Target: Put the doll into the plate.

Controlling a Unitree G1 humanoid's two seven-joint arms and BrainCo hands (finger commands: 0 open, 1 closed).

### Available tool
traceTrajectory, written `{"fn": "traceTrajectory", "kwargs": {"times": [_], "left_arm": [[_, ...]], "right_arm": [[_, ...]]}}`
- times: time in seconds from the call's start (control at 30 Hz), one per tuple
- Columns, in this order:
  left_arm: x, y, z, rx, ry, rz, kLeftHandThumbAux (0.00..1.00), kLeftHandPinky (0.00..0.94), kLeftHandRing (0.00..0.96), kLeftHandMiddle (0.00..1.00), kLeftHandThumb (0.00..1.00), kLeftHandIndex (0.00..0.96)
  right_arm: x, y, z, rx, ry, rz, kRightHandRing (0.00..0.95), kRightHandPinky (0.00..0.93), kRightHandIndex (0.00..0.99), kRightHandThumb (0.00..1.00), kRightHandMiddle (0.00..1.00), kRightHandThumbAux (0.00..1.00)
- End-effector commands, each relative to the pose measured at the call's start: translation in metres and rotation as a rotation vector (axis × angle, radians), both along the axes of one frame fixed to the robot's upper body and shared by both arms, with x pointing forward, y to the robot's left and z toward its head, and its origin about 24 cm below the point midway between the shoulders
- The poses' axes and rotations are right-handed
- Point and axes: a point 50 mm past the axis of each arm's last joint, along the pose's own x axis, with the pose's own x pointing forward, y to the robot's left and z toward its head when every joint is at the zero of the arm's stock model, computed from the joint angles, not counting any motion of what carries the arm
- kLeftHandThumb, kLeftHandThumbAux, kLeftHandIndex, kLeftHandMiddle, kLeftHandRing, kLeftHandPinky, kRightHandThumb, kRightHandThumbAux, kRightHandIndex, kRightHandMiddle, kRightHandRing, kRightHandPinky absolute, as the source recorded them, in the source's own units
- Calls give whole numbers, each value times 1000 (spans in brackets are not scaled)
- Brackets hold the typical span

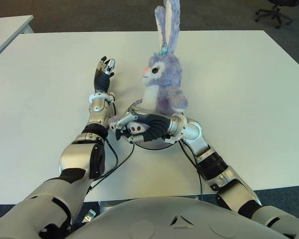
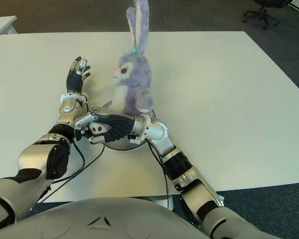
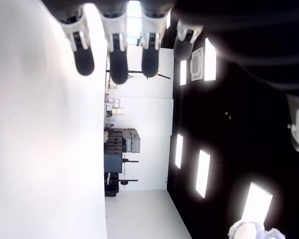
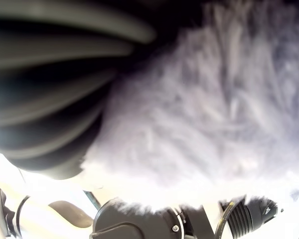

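A purple plush rabbit doll [image 1: 162,79] with tall ears sits upright over a dark round plate [image 1: 157,146], near the table's front edge. My right hand [image 1: 135,128] lies across the front of the doll's base, fingers curled around its legs, and hides most of the plate. In the right wrist view the doll's fur [image 4: 214,99] fills about half the frame, pressed against the palm. My left hand [image 1: 103,70] shows just left of the doll, its straight fingers [image 3: 117,64] pointing away from me and holding nothing.
The white table [image 1: 239,89] stretches wide to the right and behind the doll. Black cables [image 1: 117,158] hang from my left forearm near the front edge. A second white table [image 1: 5,27] stands far left, and an office chair [image 1: 275,10] far right.
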Motion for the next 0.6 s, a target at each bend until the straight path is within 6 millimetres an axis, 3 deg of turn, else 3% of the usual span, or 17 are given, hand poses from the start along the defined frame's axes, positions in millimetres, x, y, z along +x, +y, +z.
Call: {"fn": "traceTrajectory", "kwargs": {"times": [0.03, 0.3, 0.43, 0.6], "left_arm": [[-33, -2, -52, -30, 230, 0, 390, 117, 143, 129, 0, 10], [-34, -2, -53, -35, 232, -5, 383, 103, 137, 127, 0, 6], [-33, -1, -53, -32, 234, -3, 385, 147, 154, 138, 0, 6], [-34, -1, -53, -31, 235, -3, 390, 110, 144, 132, 0, 11]], "right_arm": [[-10, 0, -21, -25, 96, -9, 762, 736, 435, 708, 769, 717], [-12, 2, -17, -14, 66, 4, 771, 761, 435, 706, 775, 718], [-12, 2, -16, -15, 59, 0, 774, 762, 435, 704, 778, 718], [-12, 3, -15, -13, 53, -7, 777, 771, 435, 703, 781, 718]]}}
